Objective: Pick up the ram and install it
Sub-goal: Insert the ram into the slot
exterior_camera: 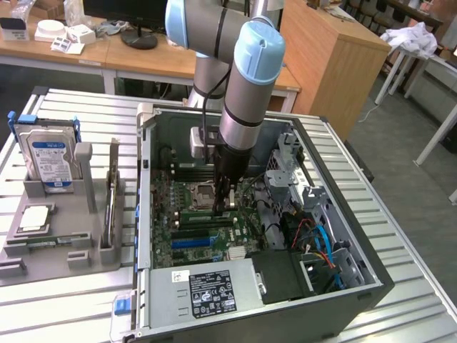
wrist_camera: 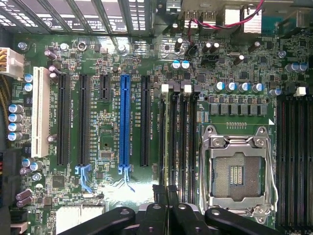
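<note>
Ram: judged to stand edge-on in the memory slot (wrist_camera: 166,142) beneath the fingertips, though it cannot be told apart from the slot's dark line. The gripper (wrist_camera: 167,190) hangs low inside the open computer case (exterior_camera: 371,286), its two fingers pressed together over one end of that slot, just beside the empty processor socket (wrist_camera: 237,171). Whether they pinch anything cannot be told. Hard drive (exterior_camera: 48,161) and processor chip (exterior_camera: 34,218) rest on the grey tray (exterior_camera: 14,268), at the exterior view's left. Step in hand: probably seating, which calls for a straight downward press in line with the slot.
</note>
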### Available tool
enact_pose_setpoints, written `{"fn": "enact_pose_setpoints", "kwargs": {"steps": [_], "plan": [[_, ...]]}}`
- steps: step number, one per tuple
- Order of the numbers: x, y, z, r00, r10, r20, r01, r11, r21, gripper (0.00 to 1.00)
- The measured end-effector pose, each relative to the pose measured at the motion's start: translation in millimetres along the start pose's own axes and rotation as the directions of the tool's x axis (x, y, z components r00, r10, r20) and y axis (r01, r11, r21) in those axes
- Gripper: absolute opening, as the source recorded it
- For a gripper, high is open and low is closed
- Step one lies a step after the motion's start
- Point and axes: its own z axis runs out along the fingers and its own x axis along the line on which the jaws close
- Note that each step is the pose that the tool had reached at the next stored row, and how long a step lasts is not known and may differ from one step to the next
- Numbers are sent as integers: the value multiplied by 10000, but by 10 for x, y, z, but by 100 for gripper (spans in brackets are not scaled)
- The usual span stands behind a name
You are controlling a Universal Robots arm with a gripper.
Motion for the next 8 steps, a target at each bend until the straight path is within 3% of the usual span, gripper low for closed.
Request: {"fn": "enact_pose_setpoints", "kwargs": {"steps": [8], "plan": [[0, 0, 1, 10000, -31, -1, 31, 10000, -1, 12]]}}
